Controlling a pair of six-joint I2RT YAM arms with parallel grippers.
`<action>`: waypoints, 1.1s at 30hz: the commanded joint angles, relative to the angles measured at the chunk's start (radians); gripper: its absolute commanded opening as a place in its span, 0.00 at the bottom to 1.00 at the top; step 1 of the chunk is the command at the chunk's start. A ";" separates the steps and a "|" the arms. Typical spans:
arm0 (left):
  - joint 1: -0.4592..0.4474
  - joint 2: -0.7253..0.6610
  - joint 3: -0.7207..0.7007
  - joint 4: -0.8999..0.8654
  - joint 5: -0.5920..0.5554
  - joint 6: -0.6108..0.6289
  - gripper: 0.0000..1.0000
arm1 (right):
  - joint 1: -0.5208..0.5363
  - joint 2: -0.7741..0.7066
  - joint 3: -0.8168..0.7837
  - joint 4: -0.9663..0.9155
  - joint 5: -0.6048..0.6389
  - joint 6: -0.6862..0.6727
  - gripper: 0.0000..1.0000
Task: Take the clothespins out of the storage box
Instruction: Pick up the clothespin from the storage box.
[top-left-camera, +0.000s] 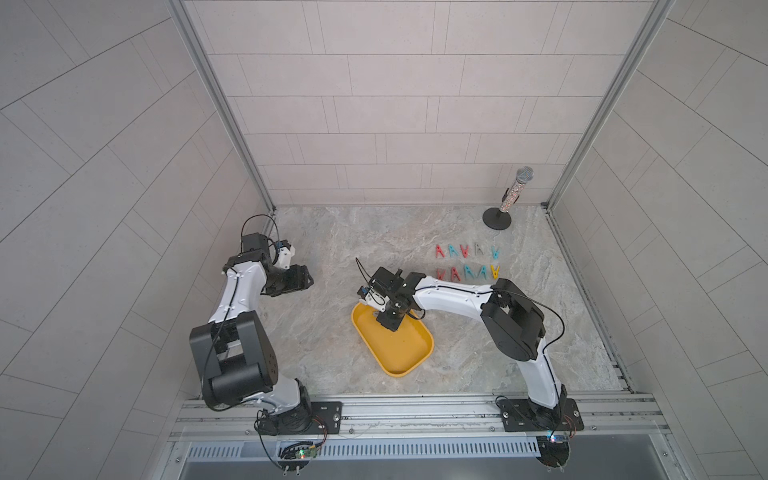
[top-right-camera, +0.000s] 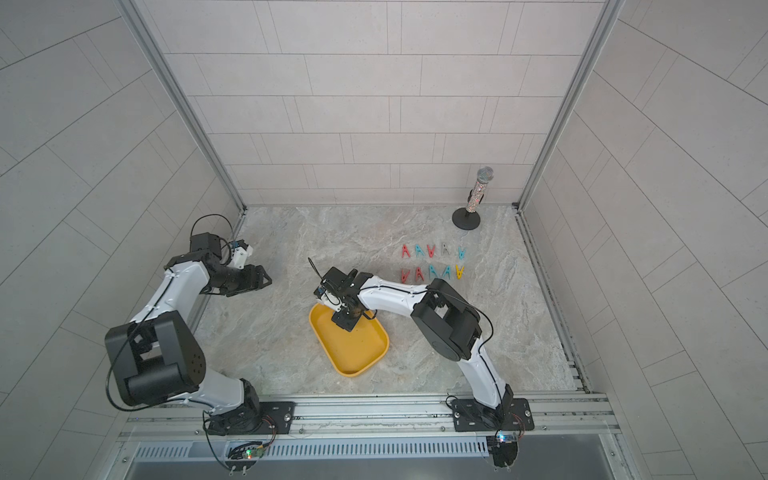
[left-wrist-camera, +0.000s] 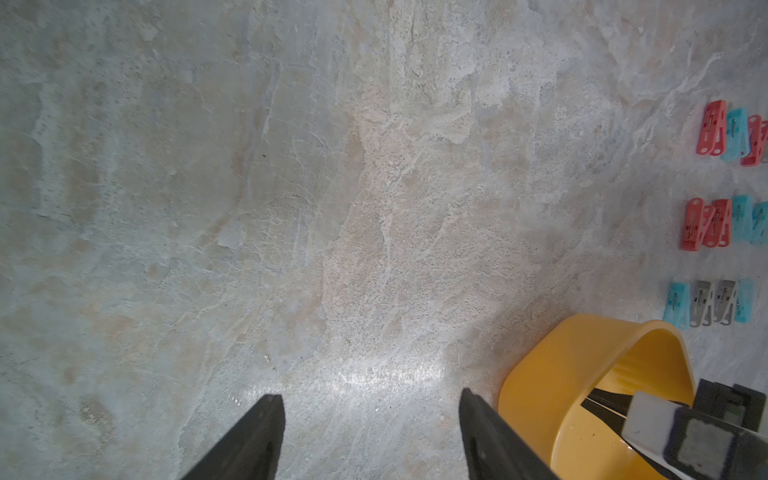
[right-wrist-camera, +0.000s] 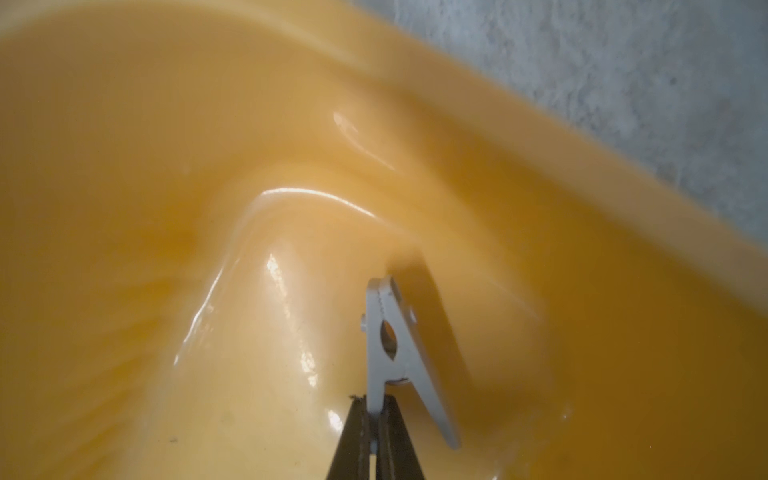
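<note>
Pinching grey clothespin, right hand inside storage box.

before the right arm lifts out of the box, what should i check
1. Right claw shut on the grey peg: ok.
2. Grip firmness: it pinches only one leg, the other splaying free: cannot tell.
3. Peg clear of the box wall: close, blurred: cannot tell.
4. No other peg in the box: floor seen in both top views is bare, part hidden under the arm: cannot tell.
5. Left claw open, over the table away from the box: ok.
6. Rows of pegs lie apart from the box: ok.
</note>
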 joint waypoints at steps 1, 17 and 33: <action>0.002 0.004 0.018 -0.020 0.010 0.015 0.74 | 0.002 -0.086 -0.019 -0.023 -0.015 0.015 0.00; -0.007 -0.005 0.023 -0.029 0.057 0.022 0.76 | -0.004 -0.325 -0.171 0.054 -0.017 0.116 0.00; -0.273 -0.048 0.016 -0.046 0.061 0.111 0.77 | -0.102 -0.614 -0.465 0.249 0.081 0.383 0.00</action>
